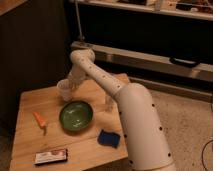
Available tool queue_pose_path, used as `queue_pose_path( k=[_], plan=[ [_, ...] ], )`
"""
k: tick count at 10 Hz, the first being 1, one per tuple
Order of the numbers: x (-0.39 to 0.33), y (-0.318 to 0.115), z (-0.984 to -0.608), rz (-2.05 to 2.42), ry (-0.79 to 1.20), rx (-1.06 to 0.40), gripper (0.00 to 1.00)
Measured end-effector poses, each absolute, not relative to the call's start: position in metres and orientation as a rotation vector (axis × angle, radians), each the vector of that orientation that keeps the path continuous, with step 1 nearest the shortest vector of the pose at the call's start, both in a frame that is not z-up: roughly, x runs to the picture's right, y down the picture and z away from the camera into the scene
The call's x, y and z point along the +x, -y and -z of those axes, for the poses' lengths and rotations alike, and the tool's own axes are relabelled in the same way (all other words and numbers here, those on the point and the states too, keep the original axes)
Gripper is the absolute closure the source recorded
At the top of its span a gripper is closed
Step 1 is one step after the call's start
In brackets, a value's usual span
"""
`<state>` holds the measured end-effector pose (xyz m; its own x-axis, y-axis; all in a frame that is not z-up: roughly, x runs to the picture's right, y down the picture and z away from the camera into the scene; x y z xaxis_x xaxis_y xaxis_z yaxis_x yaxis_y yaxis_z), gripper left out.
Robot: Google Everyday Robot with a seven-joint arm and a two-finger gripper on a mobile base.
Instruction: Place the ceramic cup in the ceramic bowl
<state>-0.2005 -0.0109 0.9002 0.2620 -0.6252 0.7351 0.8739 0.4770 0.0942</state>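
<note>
The ceramic cup point(64, 90), small and pale white, is at the back left of the wooden table point(30, 102). My gripper point(71, 85) is right at the cup's right side, at the end of the white arm that reaches in from the lower right. The ceramic bowl point(76, 116), dark green and glossy, sits on the table just in front of the cup and a little to the right. The bowl has nothing in it.
An orange carrot point(40, 120) lies left of the bowl. A blue sponge point(109, 138) lies front right. A mostly white flat packet point(51, 156) with dark edges lies at the front edge. A pale bottle point(107, 102) shows partly behind the arm. Dark shelving stands behind the table.
</note>
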Motion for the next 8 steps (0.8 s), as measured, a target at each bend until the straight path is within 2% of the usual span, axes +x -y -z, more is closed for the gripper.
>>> queue_pose_path(
  k=[2, 4, 8],
  plan=[
    [-0.187, 0.034, -0.886, 1.023, 0.809, -0.343, 1.0],
    [-0.154, 0.057, -0.854, 1.03, 0.807, -0.308, 1.0],
    [-0.078, 0.05, -0.798, 1.065, 0.799, -0.251, 1.0]
  ],
)
